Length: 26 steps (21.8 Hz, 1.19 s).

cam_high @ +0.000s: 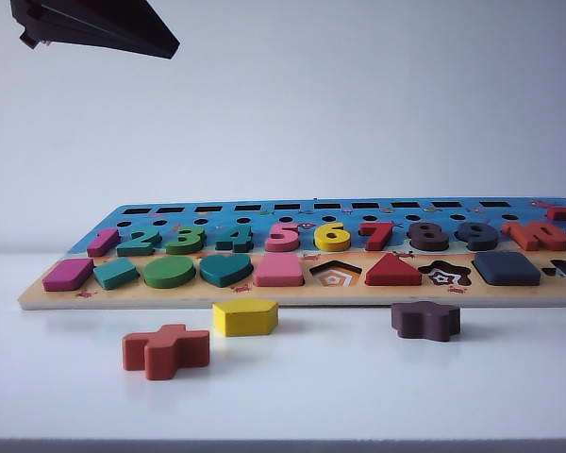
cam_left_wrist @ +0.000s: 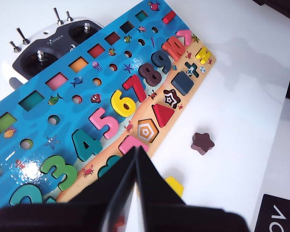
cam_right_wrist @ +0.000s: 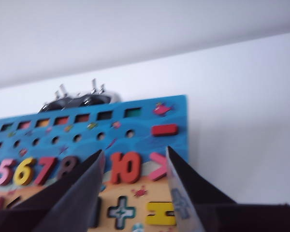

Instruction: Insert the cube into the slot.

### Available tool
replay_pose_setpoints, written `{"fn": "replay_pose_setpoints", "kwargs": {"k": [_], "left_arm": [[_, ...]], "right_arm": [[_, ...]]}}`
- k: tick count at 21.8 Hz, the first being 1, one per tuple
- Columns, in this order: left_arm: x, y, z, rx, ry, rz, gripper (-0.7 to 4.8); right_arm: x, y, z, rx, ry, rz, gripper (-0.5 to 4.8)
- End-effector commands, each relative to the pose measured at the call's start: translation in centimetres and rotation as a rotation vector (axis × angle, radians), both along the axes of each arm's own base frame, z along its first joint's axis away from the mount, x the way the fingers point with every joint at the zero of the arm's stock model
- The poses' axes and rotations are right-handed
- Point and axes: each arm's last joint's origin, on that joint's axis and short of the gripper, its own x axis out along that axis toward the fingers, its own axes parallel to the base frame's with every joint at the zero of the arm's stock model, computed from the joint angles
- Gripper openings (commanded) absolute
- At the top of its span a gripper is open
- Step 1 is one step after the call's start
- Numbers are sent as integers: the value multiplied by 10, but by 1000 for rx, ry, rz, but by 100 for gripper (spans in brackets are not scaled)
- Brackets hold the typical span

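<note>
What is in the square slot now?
The navy cube fills it, hiding its floor. Left gripper hovers over the board; right gripper over its end.

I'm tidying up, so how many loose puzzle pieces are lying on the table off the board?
3: a red wooden cross piece nearest the camera, a yellow wooden pentagon piece beside it, and a dark maroon star piece to the right. Others may be hidden.

Navy cube (cam_high: 507,268) in blue-and-tan board (cam_high: 264,293); maroon star (cam_high: 425,320), yellow pentagon (cam_high: 245,317), red cross (cam_high: 166,350) loose

left gripper (cam_left_wrist: 135,159): black, tapered fingers | right gripper (cam_right_wrist: 134,166): black, wedge-shaped fingers
</note>
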Motion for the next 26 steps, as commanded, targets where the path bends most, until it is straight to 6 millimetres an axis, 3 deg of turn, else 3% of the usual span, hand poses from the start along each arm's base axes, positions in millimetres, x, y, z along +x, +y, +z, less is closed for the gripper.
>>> {"fn": "replay_pose_setpoints", "kwargs": {"k": [1, 5, 8, 9, 26], "left_arm": [[0, 0, 3, -4, -29, 4, 10], [-1, 1, 5, -2, -43, 18, 10], [-2, 4, 7, -4, -58, 32, 10], [-2, 5, 8, -6, -63, 39, 10], [-6, 46, 32, -31, -256, 339, 10]], "right_arm": [[-6, -5, -6, 5, -74, -54, 212], [-4, -8, -11, 5, -66, -92, 147], [-2, -9, -13, 4, -92, -121, 2], [-1, -10, -15, 3, -89, -128, -7], [17, -13, -55, -135, -115, -158, -9]]}}
